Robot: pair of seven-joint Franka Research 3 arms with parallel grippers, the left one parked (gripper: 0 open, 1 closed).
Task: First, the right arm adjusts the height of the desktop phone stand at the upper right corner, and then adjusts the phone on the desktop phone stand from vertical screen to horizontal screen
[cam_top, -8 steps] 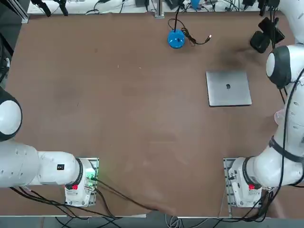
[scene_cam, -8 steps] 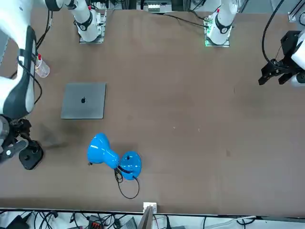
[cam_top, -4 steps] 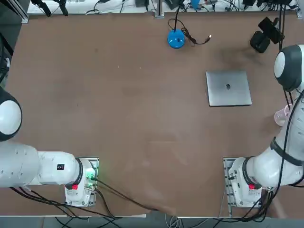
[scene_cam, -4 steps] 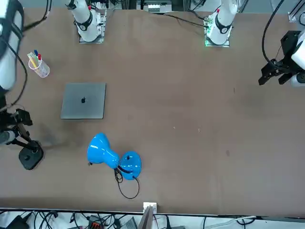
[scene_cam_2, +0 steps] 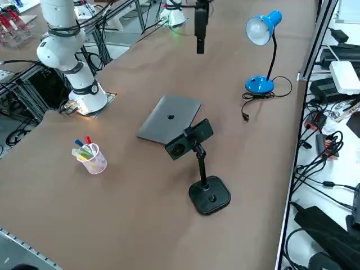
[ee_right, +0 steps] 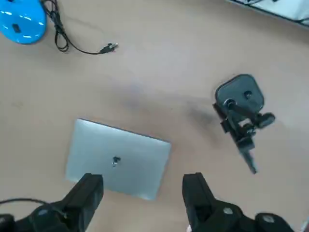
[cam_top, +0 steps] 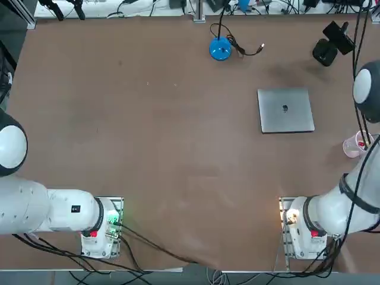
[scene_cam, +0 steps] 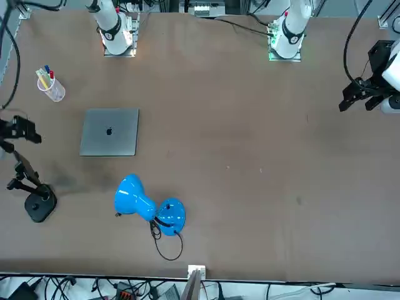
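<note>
You are looking at a phone point(scene_cam_2: 189, 138) sitting sideways atop the stand point(scene_cam_2: 208, 194) at the far right corner, so both adjustments appear done. Your right gripper point(ee_right: 142, 193) is hanging high over the laptop point(ee_right: 118, 159), fingers spread wide, gripping nothing.

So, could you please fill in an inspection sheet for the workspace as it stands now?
Surface: brown table, bare in the middle.
Job's things: desktop phone stand upright at the corner; phone clipped on top, tilted.
Clutter: closed laptop; blue lamp; cup of pens.
Grippers: right gripper open, above the laptop, clear of the stand.
Cables: lamp cable lying loose, unplugged.
Surroundings: cables and equipment beyond the table edges.
</note>
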